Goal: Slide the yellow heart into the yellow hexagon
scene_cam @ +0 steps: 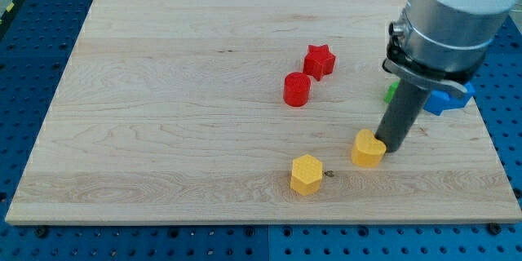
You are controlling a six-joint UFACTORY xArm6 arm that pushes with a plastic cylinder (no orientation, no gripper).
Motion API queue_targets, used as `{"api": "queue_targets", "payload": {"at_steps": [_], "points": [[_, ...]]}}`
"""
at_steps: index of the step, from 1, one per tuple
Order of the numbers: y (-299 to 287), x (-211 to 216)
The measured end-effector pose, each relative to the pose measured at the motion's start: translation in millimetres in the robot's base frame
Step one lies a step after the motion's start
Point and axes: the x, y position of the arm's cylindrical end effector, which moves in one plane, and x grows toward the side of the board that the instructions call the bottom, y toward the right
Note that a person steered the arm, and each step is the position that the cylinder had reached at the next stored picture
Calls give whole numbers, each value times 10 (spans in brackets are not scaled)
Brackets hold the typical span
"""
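Our tip sits on the wooden surface, touching the right side of the yellow heart. The yellow hexagon lies near the heart, to its left and a little nearer, with a gap between them. Farther off stand a red cylinder and a red star. Behind the rod, a green block and a blue block show partly. Our end effector is a plain rod, with no jaws to open or close

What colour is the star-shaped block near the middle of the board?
The star block is red, like the round block beside it; the camera view shows it clearly.
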Motion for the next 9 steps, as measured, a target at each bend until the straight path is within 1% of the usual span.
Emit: {"api": "queue_targets", "payload": {"at_steps": [1,3,4,6,7,8,9], "points": [[0,184],[0,189],[0,358],[0,421],[21,-8],[-65,-240],[-328,-181]]}}
